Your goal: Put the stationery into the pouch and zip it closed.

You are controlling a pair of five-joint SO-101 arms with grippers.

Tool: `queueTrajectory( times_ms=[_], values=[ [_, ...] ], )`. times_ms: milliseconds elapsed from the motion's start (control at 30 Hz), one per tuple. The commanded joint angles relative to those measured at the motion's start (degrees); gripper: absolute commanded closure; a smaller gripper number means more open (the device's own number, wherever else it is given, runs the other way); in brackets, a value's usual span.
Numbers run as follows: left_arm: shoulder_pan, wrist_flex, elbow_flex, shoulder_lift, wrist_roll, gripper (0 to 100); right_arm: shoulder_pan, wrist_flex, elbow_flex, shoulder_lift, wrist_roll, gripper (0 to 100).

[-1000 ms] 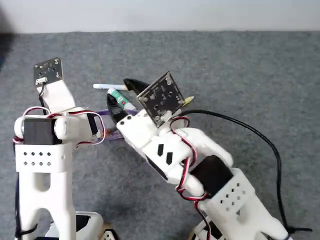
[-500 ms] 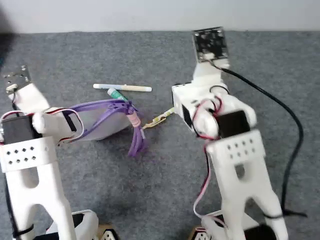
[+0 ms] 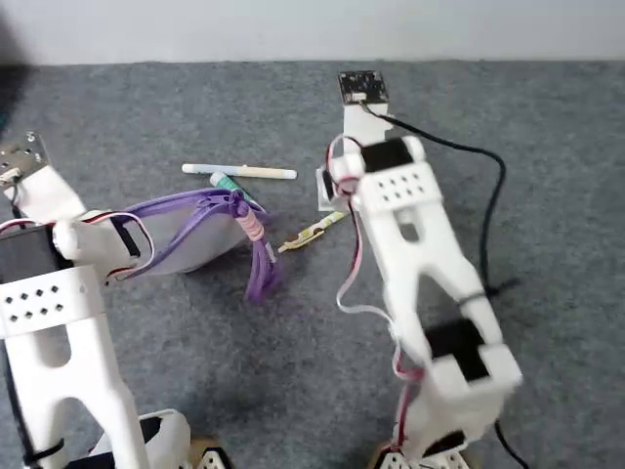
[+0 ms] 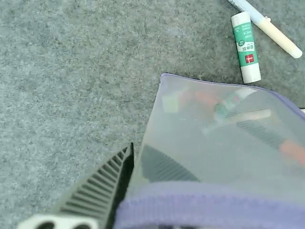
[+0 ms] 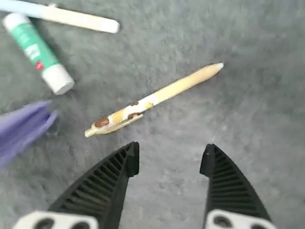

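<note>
Right arm: a second ago it leans across the pouch mouth; half a second ago it has swung back to its own side. It now stands over the loose items. I judge one delivery finished and the next pick begun.

Right gripper (image 5: 169, 155): jaws are open with nothing between them. The beige pen (image 5: 152, 98) lies on the mat just ahead of the fingertips, slanted across the gap, not touched. The glue stick (image 5: 38, 52) and the white pen (image 5: 62, 14) lie farther ahead and off to one side, close together.

Left gripper (image 4: 136, 157): jaws are closed on the purple-edged rim of the pouch (image 4: 224, 138), which extends ahead of them with its far end near the glue stick. Some items show through its wall. With the right arm withdrawn, the pouch is in full sight from above, and its hold looks unchanged.

Finding: three items are outside the pouch, and the zip is not yet closed.
</note>
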Motion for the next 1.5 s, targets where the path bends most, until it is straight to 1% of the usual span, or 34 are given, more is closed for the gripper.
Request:
queueTrajectory(
  times_ms=[0,133,367,467,667,733,867,933,1033,1100,1167,1267,1400,1467],
  values=[
    [-1.49,1.23,0.13,1.32,0.53,99,0.75,4.88,-14.15,9.63,-6.51,77.8],
    [-1.49,1.23,0.13,1.32,0.53,99,0.75,8.57,-26.99,21.05,-11.52,77.8],
    [-1.49,1.23,0.13,1.32,0.53,99,0.84,12.26,-45.54,36.18,-15.30,77.7],
    [-1.49,1.23,0.13,1.32,0.53,99,1.01,12.09,-50.64,40.84,-15.38,77.8],
    [-1.49,1.23,1.80,1.32,0.53,99,4.97,11.56,-54.86,48.04,-15.38,78.0],
    [-1.49,1.14,3.47,1.32,0.53,99,6.81,11.56,-54.86,49.63,-15.38,81.2],
    [-1.49,1.14,6.02,1.32,0.53,99,9.36,11.56,-54.86,51.30,-15.38,94.4],
    [-1.49,1.14,6.29,1.32,0.53,99,9.71,11.65,-54.86,51.47,-15.38,99.4],
    [-1.49,1.14,6.11,1.32,0.53,99,9.63,12.97,-56.26,51.38,-15.30,99.1],
    [-1.49,1.14,6.11,1.32,0.53,99,9.36,15.69,-59.87,51.38,-15.30,99.1],
    [-1.49,1.14,6.11,1.32,0.53,99,8.84,19.65,-64.53,51.38,-13.89,99.1],
    [-0.26,1.14,6.11,1.32,0.53,99,7.60,26.24,-72.44,51.38,-9.32,99.1],
    [4.31,1.14,6.11,1.32,0.62,99,7.16,26.51,-82.29,49.36,-3.60,99.1],
    [6.24,1.05,6.02,1.32,0.97,99,6.46,26.59,-83.16,46.64,-0.44,99.1]
  ],
)
